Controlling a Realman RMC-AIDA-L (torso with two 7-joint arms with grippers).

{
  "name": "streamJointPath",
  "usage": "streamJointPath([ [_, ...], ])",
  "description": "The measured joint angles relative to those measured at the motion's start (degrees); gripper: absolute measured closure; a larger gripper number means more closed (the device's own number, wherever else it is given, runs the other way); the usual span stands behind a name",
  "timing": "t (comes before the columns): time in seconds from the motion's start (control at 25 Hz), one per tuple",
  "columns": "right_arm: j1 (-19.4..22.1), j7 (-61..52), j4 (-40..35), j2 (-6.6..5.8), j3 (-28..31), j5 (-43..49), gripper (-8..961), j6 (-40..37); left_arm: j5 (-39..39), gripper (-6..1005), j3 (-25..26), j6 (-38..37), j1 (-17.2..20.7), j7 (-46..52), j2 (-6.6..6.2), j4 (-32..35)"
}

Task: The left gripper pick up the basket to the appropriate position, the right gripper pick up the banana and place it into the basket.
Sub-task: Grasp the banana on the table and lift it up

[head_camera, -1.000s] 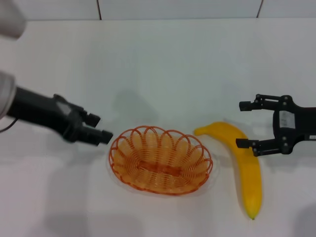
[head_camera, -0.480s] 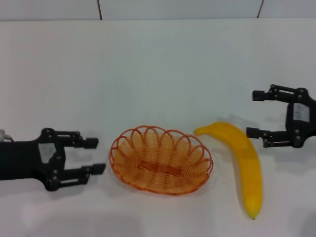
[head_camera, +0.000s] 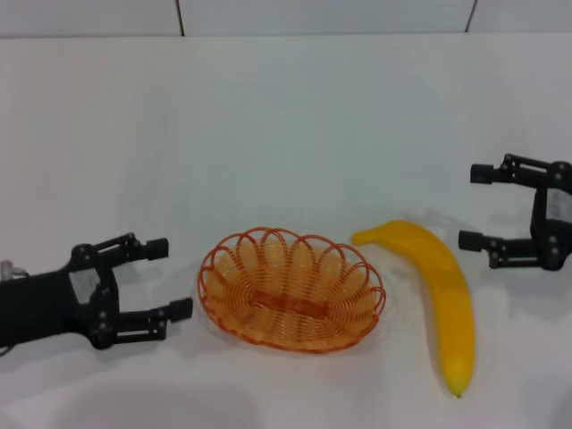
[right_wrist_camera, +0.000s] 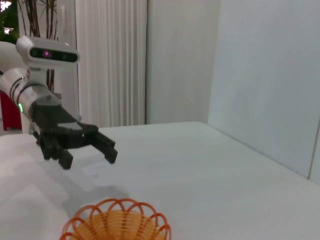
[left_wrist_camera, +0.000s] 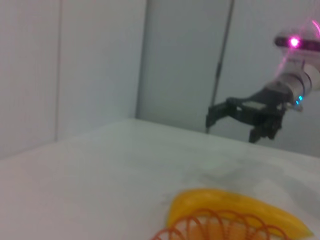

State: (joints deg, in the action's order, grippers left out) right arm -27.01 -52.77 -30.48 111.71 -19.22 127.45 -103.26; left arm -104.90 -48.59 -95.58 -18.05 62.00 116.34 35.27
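The orange wire basket [head_camera: 291,290] sits empty on the white table, front centre. It also shows in the left wrist view [left_wrist_camera: 220,227] and the right wrist view [right_wrist_camera: 117,220]. The yellow banana [head_camera: 438,290] lies on the table just right of the basket, touching nothing; it shows behind the basket rim in the left wrist view [left_wrist_camera: 235,211]. My left gripper [head_camera: 170,279] is open and empty, just left of the basket. My right gripper [head_camera: 478,206] is open and empty, right of the banana's upper end.
The white table [head_camera: 286,125] stretches behind the basket to a tiled wall at the back. The left wrist view shows the right arm's gripper [left_wrist_camera: 240,117] far off; the right wrist view shows the left arm's gripper [right_wrist_camera: 85,150].
My left gripper has dropped lower and drawn back left, its fingers now spread level beside the basket. My right gripper has drawn back to the right, away from the banana. Basket and banana have not moved.
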Motion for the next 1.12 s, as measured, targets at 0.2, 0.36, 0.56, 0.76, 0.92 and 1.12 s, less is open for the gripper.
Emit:
streamJointPath([
  [0.2, 0.4, -6.2, -4.0, 0.40, -0.6, 4.0, 69, -2.0, -1.0, 112, 2.7, 0.0, -0.6, 0.2, -0.03, -0.3],
  [0.36, 0.1, -13.7, -15.3, 2.54, -0.6, 7.4, 69, -4.8, -0.9, 108, 4.6, 0.0, -0.6, 0.2, -0.04, -0.4],
  [0.56, -2.6, -27.1, -29.2, 3.25, -3.2, 7.9, 69, -7.1, -0.5, 107, 4.8, 0.3, -1.1, 0.2, 0.07, -0.5],
  [0.76, -5.6, -41.6, -35.7, 2.07, -9.2, 10.9, 69, -7.8, -0.7, 107, 6.2, 0.3, -2.2, -0.1, 0.00, -1.8],
  [0.92, -6.1, -43.6, -36.3, 2.72, -13.2, 11.5, 70, -8.3, -0.8, 106, 6.2, 0.3, -3.2, -0.2, -0.08, -2.0],
  [1.12, -5.9, -43.4, -35.0, 4.33, -14.7, 11.7, 70, -4.7, -0.5, 106, 6.2, 0.3, -4.0, -0.2, 0.07, -2.1],
])
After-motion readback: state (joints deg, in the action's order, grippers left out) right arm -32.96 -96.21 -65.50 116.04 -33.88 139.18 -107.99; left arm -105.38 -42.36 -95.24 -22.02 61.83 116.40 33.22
